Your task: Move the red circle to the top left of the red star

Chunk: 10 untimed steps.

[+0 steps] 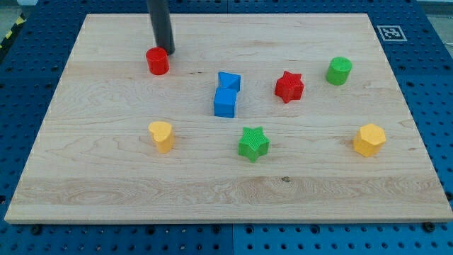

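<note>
The red circle (158, 61) is a short red cylinder in the upper left part of the wooden board (106, 163). The red star (289, 86) lies well to its right, right of the board's centre. My tip (168, 52) stands just above and to the right of the red circle, touching or almost touching its upper right edge. The dark rod rises from there out of the view's top.
Two blue blocks, one a cube (225, 103) and the other (229, 81) just above it, sit between circle and star. A green cylinder (339, 71) is right of the star. A green star (253, 144), a yellow heart (162, 136) and a yellow hexagon (369, 139) lie lower.
</note>
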Tool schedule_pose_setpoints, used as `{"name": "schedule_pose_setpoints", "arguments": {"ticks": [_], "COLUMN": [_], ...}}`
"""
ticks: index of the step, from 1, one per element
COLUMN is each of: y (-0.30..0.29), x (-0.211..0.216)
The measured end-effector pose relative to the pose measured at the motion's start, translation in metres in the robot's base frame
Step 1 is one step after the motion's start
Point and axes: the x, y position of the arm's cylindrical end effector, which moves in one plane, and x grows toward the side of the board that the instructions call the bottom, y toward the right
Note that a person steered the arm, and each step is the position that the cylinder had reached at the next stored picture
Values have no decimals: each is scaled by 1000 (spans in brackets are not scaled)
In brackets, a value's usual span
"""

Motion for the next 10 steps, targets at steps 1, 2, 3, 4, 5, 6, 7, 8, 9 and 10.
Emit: {"name": "schedule_pose_setpoints", "arguments": {"ticks": [1, 2, 3, 4, 5, 6, 7, 8, 9, 10], "y": [-20, -33, -34, -59, -67, -67, -32, 2, 14, 32], "x": [22, 40, 44, 80, 91, 91, 91, 91, 91, 90]}}
